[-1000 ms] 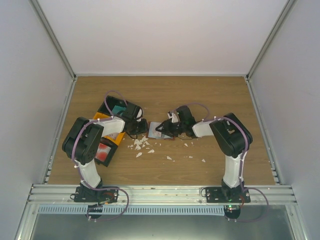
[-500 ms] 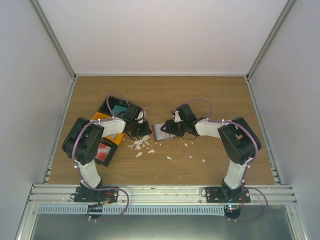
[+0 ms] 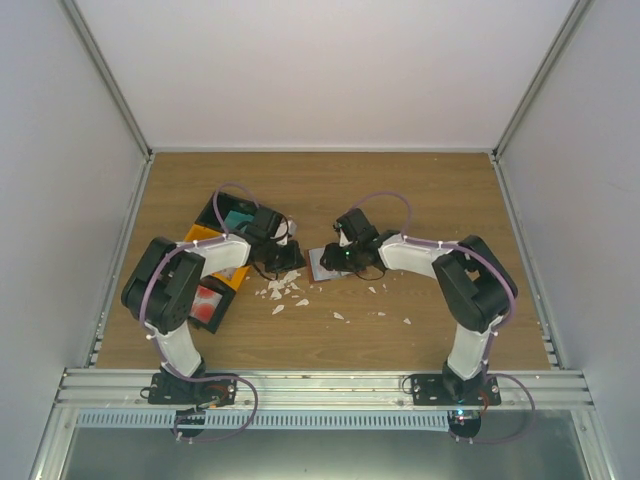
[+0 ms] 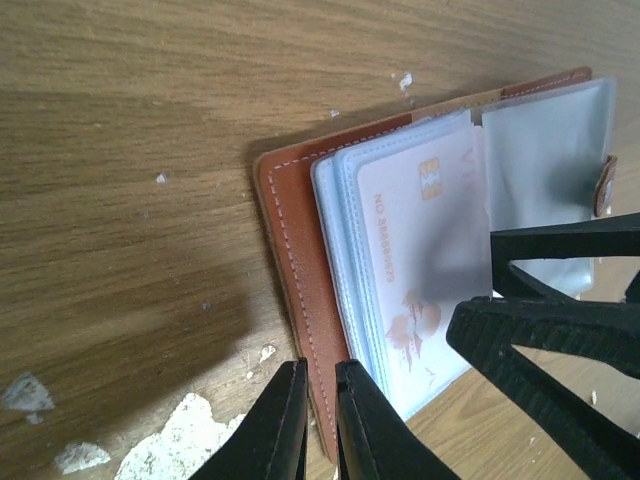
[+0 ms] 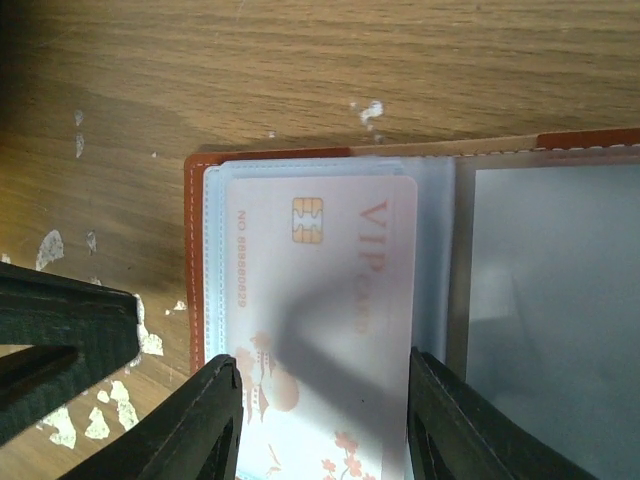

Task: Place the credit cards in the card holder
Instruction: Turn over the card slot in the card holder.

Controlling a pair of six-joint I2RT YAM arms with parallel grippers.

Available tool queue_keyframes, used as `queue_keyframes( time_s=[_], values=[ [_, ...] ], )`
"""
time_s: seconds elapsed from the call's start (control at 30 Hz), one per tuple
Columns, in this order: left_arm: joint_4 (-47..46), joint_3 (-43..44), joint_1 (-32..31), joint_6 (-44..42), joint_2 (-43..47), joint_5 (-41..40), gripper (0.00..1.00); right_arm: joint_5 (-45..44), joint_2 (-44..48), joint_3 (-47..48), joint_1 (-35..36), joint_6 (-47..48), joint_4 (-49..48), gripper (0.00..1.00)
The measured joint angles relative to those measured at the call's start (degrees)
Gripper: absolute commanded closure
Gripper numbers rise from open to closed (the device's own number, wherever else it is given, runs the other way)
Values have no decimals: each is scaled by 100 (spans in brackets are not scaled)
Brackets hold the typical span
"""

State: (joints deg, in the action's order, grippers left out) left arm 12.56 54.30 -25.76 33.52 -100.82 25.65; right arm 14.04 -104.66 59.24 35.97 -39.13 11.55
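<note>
The holder (image 3: pixel 322 262) lies open on the desk (image 3: pixel 400 190) at mid-desk, between the two grippers. Its brown cover faces down and its clear sleeves (image 5: pixel 540 300) face up.

A pale card (image 5: pixel 320 270) with a gold chip, "VIP" lettering and orange flower marks lies on the left stack of sleeves. Its long edge is near the holder's stitched left edge. Part of it looks hazy, as if under clear plastic.

The left gripper (image 4: pixel 318 365) has its fingers almost pressed together, with only a narrow slit between them. Its tips are over the holder's brown outer edge. I cannot tell whether they nip that edge or merely rest on it.

The right gripper (image 5: pixel 322 362) is spread, with one finger on each side of the card's lower part, close to its long edges. I cannot tell whether either finger touches the card.

White scraps (image 3: pixel 285 288) lie scattered on the desk just in front of the holder. At the left stands a black-and-orange tray (image 3: pixel 198 232), with a teal card (image 3: pixel 238 217) in a far compartment and a red card (image 3: pixel 207 300) in a near one.
</note>
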Motion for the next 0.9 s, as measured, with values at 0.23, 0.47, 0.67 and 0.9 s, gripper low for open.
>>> queue_keyframes(
  time_s=[0.23,0.47,0.67,0.9],
  values=[
    [-15,0,-79,15,-210,-15,88,-407,-111,271,254,177,343,54],
    [-48,-2,-90,39,-131,-103,85,-833,48,273,260,411,535,71],
    [-254,-107,-90,122,83,-96,79,-964,92,275,260,614,619,77],
    [-450,-184,-94,210,101,94,75,-1086,46,275,260,728,776,84]
  ],
)
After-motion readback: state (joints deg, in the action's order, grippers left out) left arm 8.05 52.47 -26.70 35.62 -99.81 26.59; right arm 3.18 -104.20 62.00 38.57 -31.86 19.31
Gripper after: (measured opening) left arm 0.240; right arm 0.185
